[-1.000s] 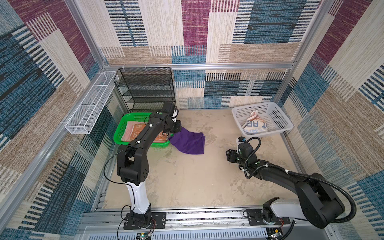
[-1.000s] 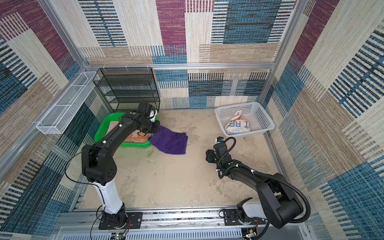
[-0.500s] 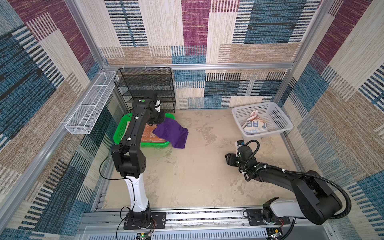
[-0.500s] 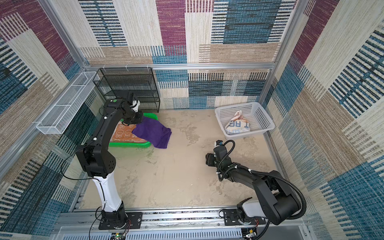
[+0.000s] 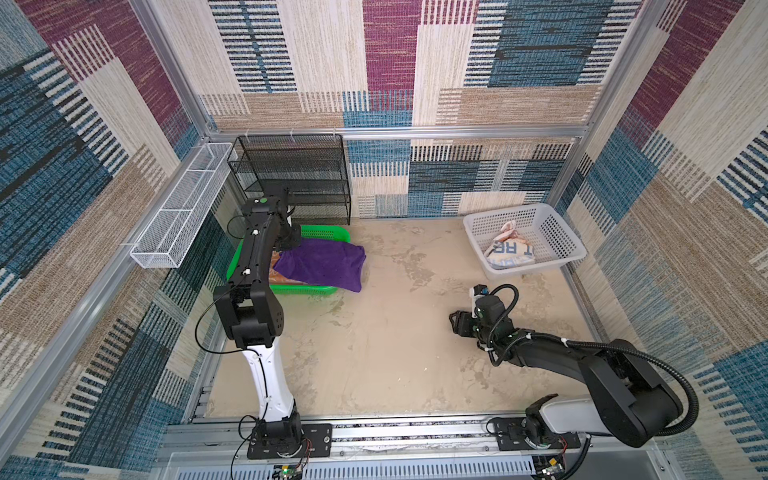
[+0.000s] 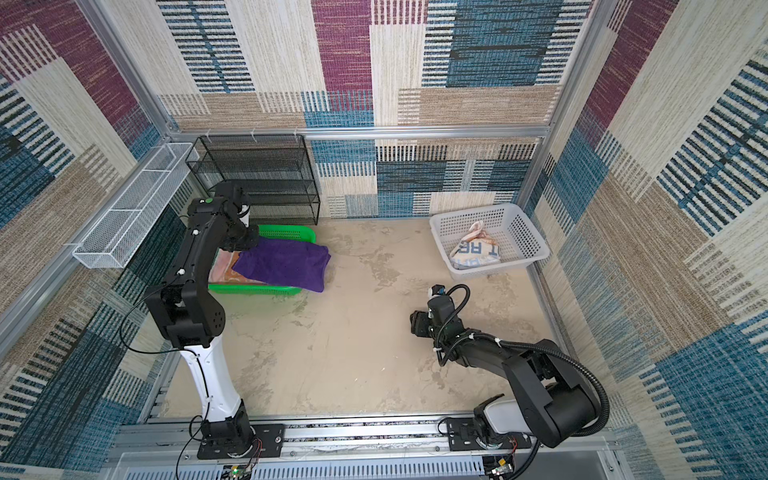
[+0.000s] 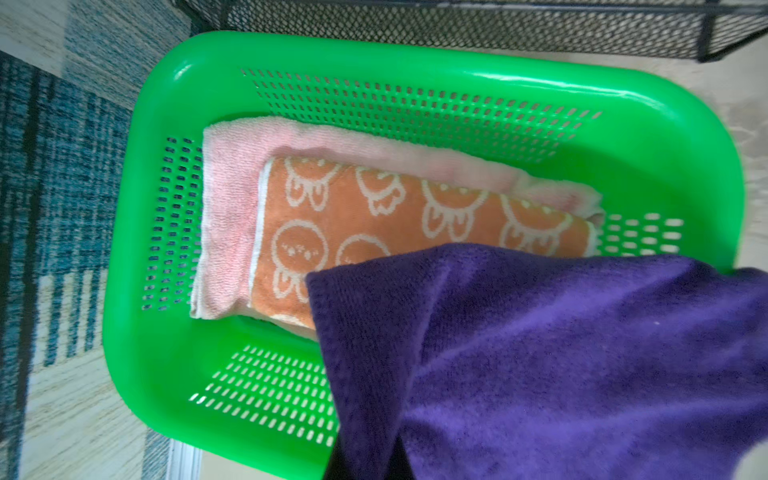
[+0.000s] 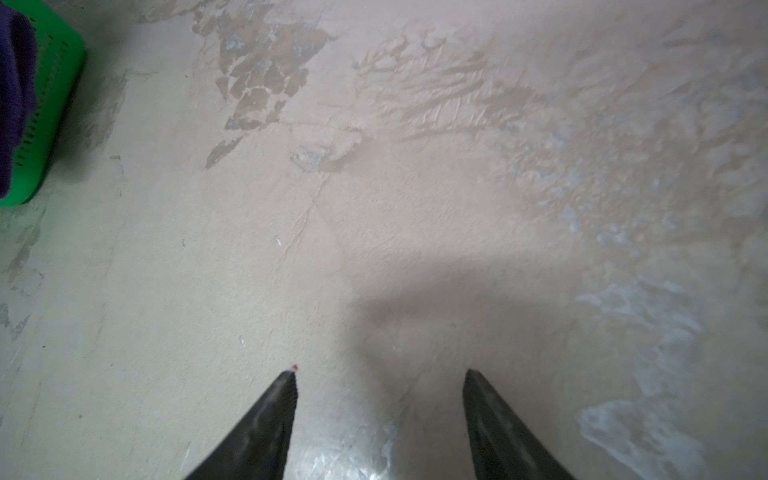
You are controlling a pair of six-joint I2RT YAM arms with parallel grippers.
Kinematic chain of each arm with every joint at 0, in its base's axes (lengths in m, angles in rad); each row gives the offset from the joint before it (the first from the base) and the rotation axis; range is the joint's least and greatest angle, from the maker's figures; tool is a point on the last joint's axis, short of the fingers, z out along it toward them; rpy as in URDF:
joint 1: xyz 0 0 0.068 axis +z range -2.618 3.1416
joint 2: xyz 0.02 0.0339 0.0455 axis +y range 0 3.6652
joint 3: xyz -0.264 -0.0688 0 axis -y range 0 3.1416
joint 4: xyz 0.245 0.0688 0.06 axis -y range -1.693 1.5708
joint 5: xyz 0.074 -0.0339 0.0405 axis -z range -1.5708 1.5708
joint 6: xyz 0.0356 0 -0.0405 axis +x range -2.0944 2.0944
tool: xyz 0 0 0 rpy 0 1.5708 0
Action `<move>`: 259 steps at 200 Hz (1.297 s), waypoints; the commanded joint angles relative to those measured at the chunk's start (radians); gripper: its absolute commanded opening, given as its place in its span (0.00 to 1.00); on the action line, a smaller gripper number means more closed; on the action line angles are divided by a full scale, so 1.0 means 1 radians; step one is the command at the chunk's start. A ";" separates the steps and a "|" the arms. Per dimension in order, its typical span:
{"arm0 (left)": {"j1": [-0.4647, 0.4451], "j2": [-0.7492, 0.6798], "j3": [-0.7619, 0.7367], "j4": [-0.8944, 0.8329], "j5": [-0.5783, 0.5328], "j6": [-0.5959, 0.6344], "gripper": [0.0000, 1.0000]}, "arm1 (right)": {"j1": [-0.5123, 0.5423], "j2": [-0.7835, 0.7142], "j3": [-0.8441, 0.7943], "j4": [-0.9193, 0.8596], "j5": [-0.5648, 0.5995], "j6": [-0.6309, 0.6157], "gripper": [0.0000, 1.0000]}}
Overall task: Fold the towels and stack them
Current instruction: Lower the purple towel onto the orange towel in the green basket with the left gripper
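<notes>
Desk [image 5: 374,353], beige and scuffed, carries everything; I take the green basket [image 5: 328,233] as my mark.

Black mesh rack [image 5: 295,174]: right behind the green basket, against the back wall.

Left arm [image 5: 257,249]: reaches along the green basket's outer side, wrist over its back corner. Left jaws are pressed together and buried in purple cloth, so I cannot see them directly. The cloth bunches toward them in the wrist view, pinched there by the look of it.

Right arm [image 5: 540,345]: low over bare desk, well apart from the green basket. Right jaws stand spread, both fingers [image 8: 266,424] dark against the desk; a corner of the green basket shows far off in that wrist view.

White basket [image 5: 557,232]: across the desk from the green basket, well apart. The lettered towel [image 5: 509,249] sits crumpled inside it, blue panel and big letters facing up.

Purple towel [image 5: 322,264]: draped over the green basket's inner side, one edge hanging past the rim toward the desk — in both top views it hides most of the contents.

Pink towel [image 7: 228,199]: folded, flat on the green basket's floor.

Orange towel [image 7: 374,216]: folded, white cartoon faces, on top of the pink one; the purple towel overlaps one end.
</notes>
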 commanded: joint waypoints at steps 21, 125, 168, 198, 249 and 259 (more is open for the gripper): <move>0.009 0.080 0.057 -0.002 -0.170 0.049 0.00 | 0.001 0.020 0.008 0.031 -0.016 0.009 0.66; 0.020 0.203 0.121 0.044 -0.352 0.109 0.00 | 0.002 0.080 0.042 0.036 -0.052 0.011 0.67; 0.020 0.224 0.114 0.057 -0.409 0.101 0.44 | 0.002 0.075 0.056 0.031 -0.055 0.002 0.67; 0.020 0.205 0.116 0.058 -0.392 0.088 0.54 | 0.002 0.088 0.068 0.028 -0.055 -0.010 0.67; -0.012 0.137 0.085 0.058 -0.257 0.063 0.57 | 0.002 0.107 0.081 0.038 -0.067 -0.018 0.69; -0.027 0.119 0.069 0.057 -0.220 0.048 0.58 | 0.002 0.104 0.085 0.037 -0.068 -0.021 0.70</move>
